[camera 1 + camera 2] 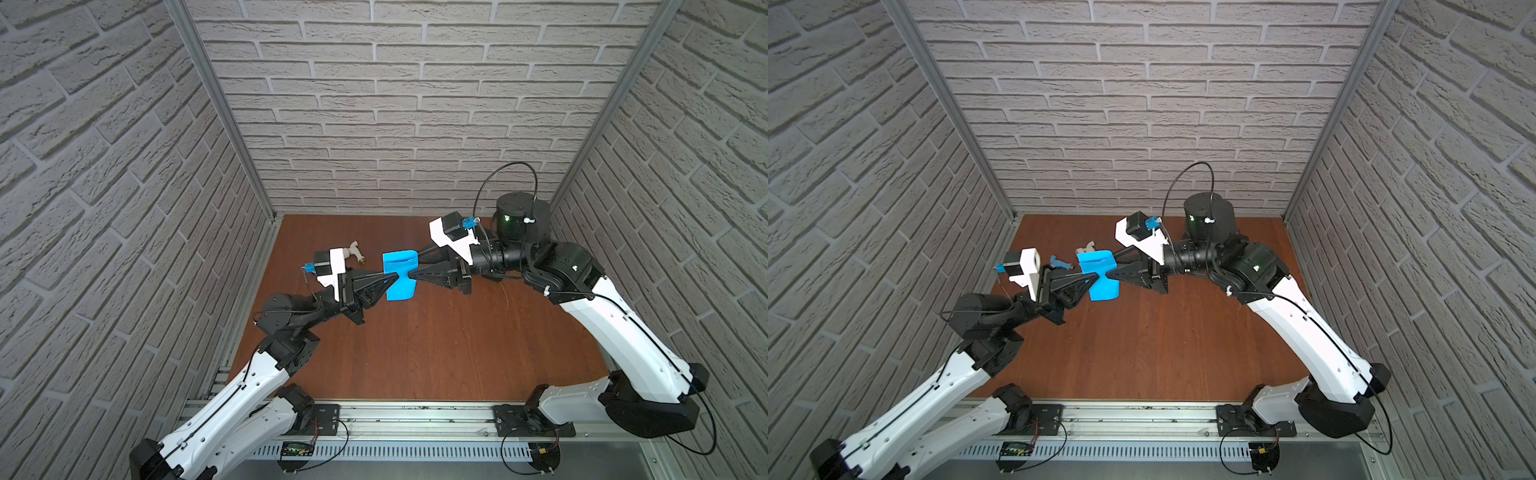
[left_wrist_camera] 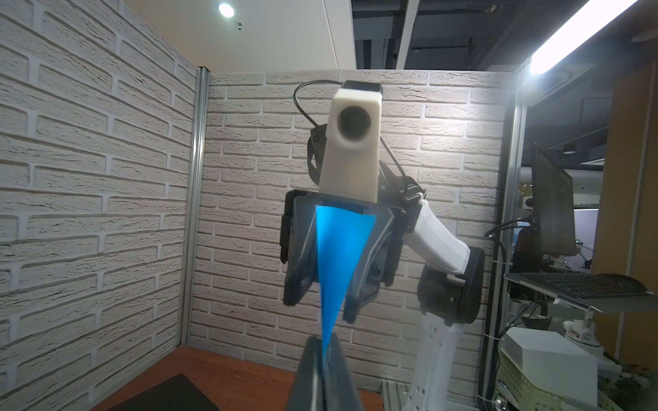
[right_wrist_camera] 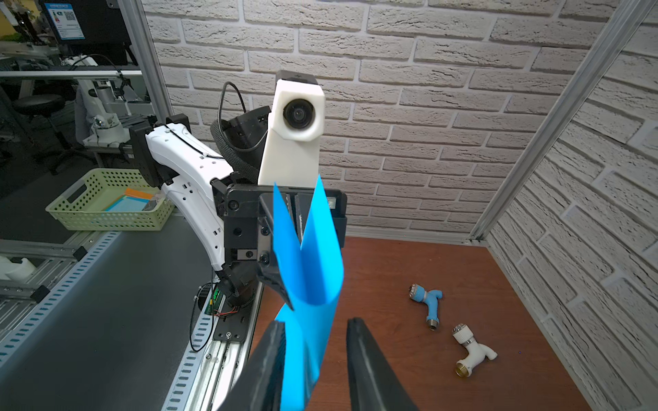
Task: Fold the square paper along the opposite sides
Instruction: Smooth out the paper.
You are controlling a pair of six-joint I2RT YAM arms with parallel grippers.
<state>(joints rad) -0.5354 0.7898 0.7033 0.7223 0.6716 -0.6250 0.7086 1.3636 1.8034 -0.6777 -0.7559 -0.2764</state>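
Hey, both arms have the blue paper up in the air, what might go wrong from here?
1. The square paper is pinched only by the left gripper. The right gripper stands open around it, so the sheet may sag or twist.
2. Its two flaps splay unevenly, so closing now could set a crooked crease.

**Blue sheet aloft, bent double**

The square paper point(image 1: 400, 289) is a thin, plain, bright blue sheet. It is curled over into a loose U (no sharp crease shows) and drawn narrow across its middle. It is held in the air, one edge clamped in the left gripper point(image 2: 324, 347), the opposite side between the spread jaws of the right gripper point(image 3: 315, 331).
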